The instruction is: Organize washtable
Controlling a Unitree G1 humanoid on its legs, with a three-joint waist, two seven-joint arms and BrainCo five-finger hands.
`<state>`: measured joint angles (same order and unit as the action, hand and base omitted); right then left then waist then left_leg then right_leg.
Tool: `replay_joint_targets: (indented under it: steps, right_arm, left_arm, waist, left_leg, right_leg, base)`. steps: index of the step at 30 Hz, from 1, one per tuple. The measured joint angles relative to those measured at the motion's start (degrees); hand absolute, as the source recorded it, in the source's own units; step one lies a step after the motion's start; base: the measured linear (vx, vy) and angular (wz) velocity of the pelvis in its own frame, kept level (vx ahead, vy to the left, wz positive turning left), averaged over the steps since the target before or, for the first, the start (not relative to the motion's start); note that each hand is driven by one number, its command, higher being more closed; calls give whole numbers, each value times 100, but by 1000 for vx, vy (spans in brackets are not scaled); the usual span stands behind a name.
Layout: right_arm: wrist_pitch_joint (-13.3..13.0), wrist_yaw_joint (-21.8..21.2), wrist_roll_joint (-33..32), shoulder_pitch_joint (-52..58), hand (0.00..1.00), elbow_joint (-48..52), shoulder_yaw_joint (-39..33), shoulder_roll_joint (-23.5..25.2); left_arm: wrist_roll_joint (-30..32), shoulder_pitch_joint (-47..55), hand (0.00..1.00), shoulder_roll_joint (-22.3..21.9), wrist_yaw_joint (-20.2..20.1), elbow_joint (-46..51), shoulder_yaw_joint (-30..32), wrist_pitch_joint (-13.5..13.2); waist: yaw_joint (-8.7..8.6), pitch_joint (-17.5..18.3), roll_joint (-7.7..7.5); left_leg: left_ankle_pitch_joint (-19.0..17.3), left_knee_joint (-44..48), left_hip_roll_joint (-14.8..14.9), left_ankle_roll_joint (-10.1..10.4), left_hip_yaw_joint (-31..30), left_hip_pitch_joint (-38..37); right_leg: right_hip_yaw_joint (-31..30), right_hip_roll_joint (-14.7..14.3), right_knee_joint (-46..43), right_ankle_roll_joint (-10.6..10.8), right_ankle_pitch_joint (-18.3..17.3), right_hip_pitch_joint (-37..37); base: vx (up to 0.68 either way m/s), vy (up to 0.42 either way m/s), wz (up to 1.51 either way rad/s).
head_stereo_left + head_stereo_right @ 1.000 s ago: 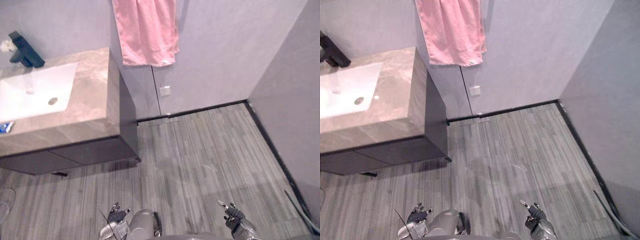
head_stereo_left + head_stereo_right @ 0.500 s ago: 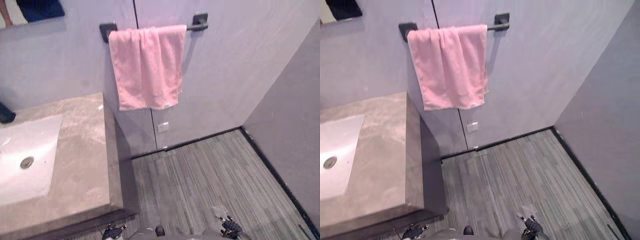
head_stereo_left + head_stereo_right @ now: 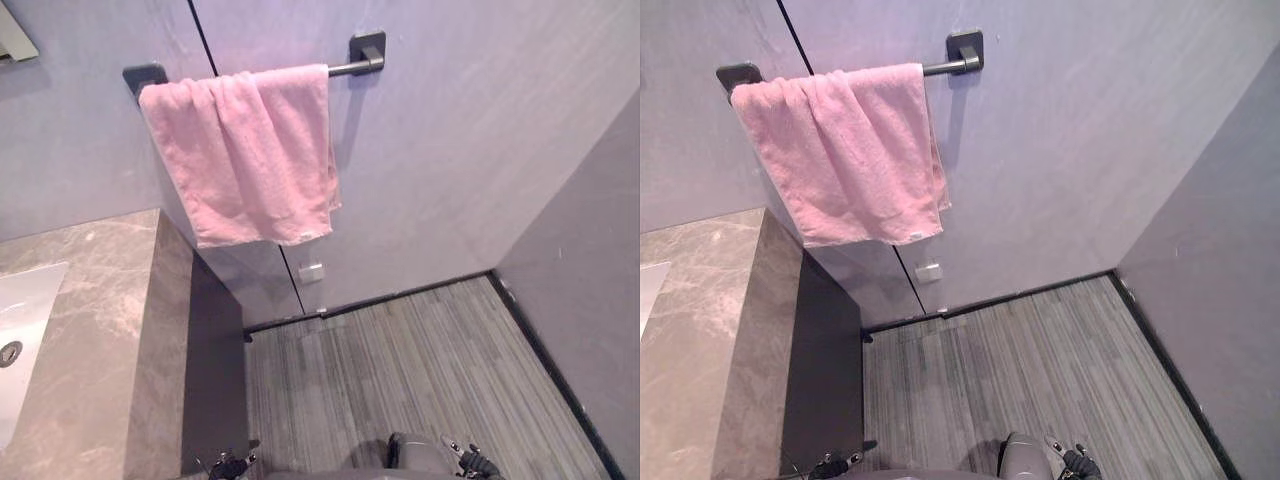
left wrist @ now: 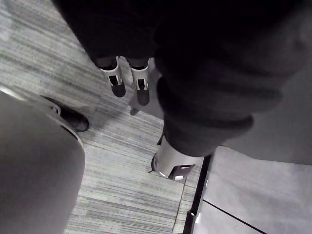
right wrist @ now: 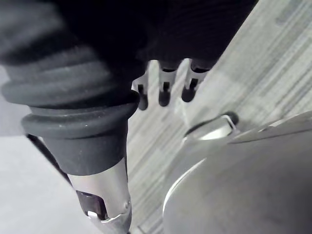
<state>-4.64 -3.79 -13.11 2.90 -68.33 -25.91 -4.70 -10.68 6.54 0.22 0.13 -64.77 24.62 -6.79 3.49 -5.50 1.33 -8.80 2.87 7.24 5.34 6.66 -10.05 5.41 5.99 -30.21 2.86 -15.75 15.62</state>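
The washtable (image 3: pixel 100 330) with a marbled stone top stands at the left, its white sink (image 3: pixel 30 310) at the view's edge. A pink towel (image 3: pixel 245 150) hangs over a dark rail (image 3: pixel 350 68) on the wall beside it. My left hand (image 3: pixel 228 466) hangs low above the floor by the cabinet's corner; its fingers (image 4: pixel 127 83) are straight and hold nothing. My right hand (image 3: pixel 472 464) hangs low further right; its fingers (image 5: pixel 163 90) are straight and empty too. Both hands are far below the tabletop and the towel.
The cabinet's dark side (image 3: pixel 215 370) faces a strip of grey plank floor (image 3: pixel 400 370). A white wall socket (image 3: pixel 311 272) sits low under the towel. A grey side wall (image 3: pixel 600 300) closes the room on the right.
The camera has swung up and to the right: the sink and tap slid off to the left and the towel rail came into view. Both hands stay low and empty.
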Motion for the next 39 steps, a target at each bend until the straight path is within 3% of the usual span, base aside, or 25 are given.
replay_joint_targets:
  steps: [2, 5, 9, 11, 12, 14, 15, 16, 17, 20, 21, 23, 25, 27, 28, 30, 31, 32, 34, 37, 39]
  right_arm:
    - [1, 2, 15, 12, 0, -52, 7, 14]
    - [-24, 5, -46, -26, 0, -58, 6, -15]
    - [-71, 9, -87, -11, 0, -49, -7, -121]
    - [-55, 14, -90, 27, 0, -50, -2, -132]
    - [-48, 17, -94, 61, 0, -58, -1, -161]
    - [-50, 16, -95, 48, 0, -117, 23, -196]
    - [-52, 17, -96, -51, 0, -120, 154, -212]
    - [-65, 14, -94, -81, 0, -98, 210, -229]
    - [-82, 15, -96, -155, 0, -101, 256, -133]
    - [-102, 12, -87, -129, 0, -179, 300, 169]
    - [-97, 16, -88, -98, 0, -228, 192, 217]
    - [-79, 28, -94, -65, 0, -227, 90, 244]
    - [-55, 25, -96, -65, 0, -213, 21, 241]
    - [-37, 14, -194, -51, 0, -161, -153, 283]
    - [-33, 13, -200, -54, 0, -132, -152, 286]
    - [-16, 15, -206, -40, 0, -119, -151, 291]
    - [-3, 10, -200, -23, 0, -111, -167, 309]
    - [3, 9, -197, -20, 0, -112, -248, 289]
    - [2, 13, -204, 32, 0, -115, -473, 237]
    - [22, 7, -218, 124, 0, -130, -578, 186]
    - [10, 1, -275, 150, 0, -169, -578, 195]
  left_arm:
    - [-61, 30, 0, 1, 26, 4, 166, -19]
    - [-235, 147, 0, -43, 67, 6, 270, -14]
    - [-500, 96, 0, -73, 120, 25, 281, -61]
    - [-584, 66, 0, -33, 113, 24, 199, -97]
    - [-656, 70, 0, 8, 113, 71, 152, -105]
    - [-675, 182, 0, 79, 115, 176, -80, -113]
    - [-679, 270, 0, 91, 117, 172, -196, -116]
    - [-679, 333, 0, 79, 117, 153, -223, -107]
    - [-712, 431, 0, 105, 116, 40, -195, -86]
    - [-715, 477, 0, 289, 138, -149, -174, -19]
    - [-713, 471, 0, 301, 135, -212, -173, 5]
    - [-672, 478, 0, 275, 133, -260, -141, 50]
    - [-644, 543, 0, 253, 133, -333, -154, 190]
    - [-651, 639, 0, 200, 150, -332, -194, 263]
    - [-653, 649, 0, 200, 162, -332, -192, 281]
    - [-641, 694, 0, 215, 187, -328, -204, 287]
    - [-590, 745, 0, 273, 249, -328, -205, 284]
    - [-531, 742, 0, 284, 277, -329, -204, 298]
    - [-444, 754, 0, 222, 274, -330, -224, 318]
    - [-457, 800, 0, 233, 282, -347, -194, 320]
    - [-457, 829, 0, 286, 282, -347, -194, 310]
  waist:
    - [36, 15, -126]
    - [38, 29, -131]
    - [15, 78, -171]
    - [8, 47, -248]
    - [4, 6, -321]
    - [64, -31, -383]
    - [68, -34, -297]
    - [68, -19, -217]
    - [155, -3, -244]
    - [182, 41, -488]
    - [174, 41, -490]
    - [194, -8, -406]
    - [183, -69, -299]
    - [62, -108, -212]
    - [31, -113, -202]
    - [44, -118, -181]
    - [47, -74, -242]
    - [54, -40, -249]
    - [52, 4, -67]
    - [52, 80, 52]
    - [56, 105, 23]
  left_leg:
    - [54, 420, 76, 89, -67, 252]
    - [215, 620, 208, 315, -96, 314]
    - [733, 222, 174, 304, -108, 309]
    - [493, 458, 40, 385, -146, 537]
    - [88, 520, -198, 347, -175, 708]
    - [43, 386, -602, 262, -202, 996]
    - [149, 195, -715, 208, -179, 1206]
    - [300, 83, -701, 180, -166, 1290]
    - [648, 186, -683, -229, -11, 1272]
    - [557, 98, -844, -376, 191, 1116]
    - [515, 91, -857, -443, 258, 1093]
    - [484, -67, -888, -492, 377, 881]
    - [418, -150, -913, -597, 542, 658]
    - [403, -261, -933, -622, 637, 503]
    - [405, -294, -920, -624, 639, 477]
    - [406, -321, -863, -620, 698, 438]
    - [396, -332, -862, -594, 760, 444]
    - [403, -352, -830, -567, 760, 442]
    - [485, -503, -715, -452, 758, 472]
    - [558, -670, -592, -341, 763, 430]
    - [580, -718, -519, -309, 755, 405]
  right_leg:
    - [179, 16, 64, -107, -77, -126]
    - [483, 15, 131, -248, -168, -405]
    - [797, 133, 390, -308, -138, -676]
    - [877, 290, 732, -307, -138, -1002]
    - [886, 414, 1011, -257, -108, -1296]
    - [944, 587, 1278, -142, -30, -1601]
    - [944, 535, 1398, -62, 15, -1743]
    - [924, 454, 1440, -32, 31, -1786]
    - [698, 384, 1501, 52, 71, -1840]
    - [400, 495, 1656, 204, 234, -1881]
    - [289, 511, 1642, 245, 361, -1856]
    - [39, 528, 1463, 294, 489, -1816]
    - [-220, 562, 701, 303, 506, -1487]
    - [-316, 625, -321, 345, 491, -931]
    - [-312, 601, -358, 414, 414, -841]
    - [-230, 424, 243, 456, 394, -826]
    - [-222, 222, 1159, 292, 507, -953]
    - [-220, 193, 1335, 262, 523, -1050]
    - [-212, 56, 1659, 170, 696, -1089]
    - [-184, -147, 2072, 75, 892, -1257]
    - [-139, -232, 2278, 22, 985, -1363]
  base:
    - [209, -240, 55]
    - [171, -166, 42]
    - [165, -105, 69]
    - [113, 41, 98]
    - [87, 119, 86]
    - [83, 141, 42]
    - [74, 143, -11]
    - [122, 197, -55]
    - [189, 213, -73]
    - [176, 170, -37]
    - [81, 149, -17]
    - [108, 226, -38]
    - [75, 171, -50]
    - [74, 80, -18]
    - [58, 29, 0]
    - [54, -43, -17]
    - [62, -89, -28]
    - [49, -76, -24]
    - [54, -64, -12]
    - [68, -84, -6]
    - [64, -65, 1]
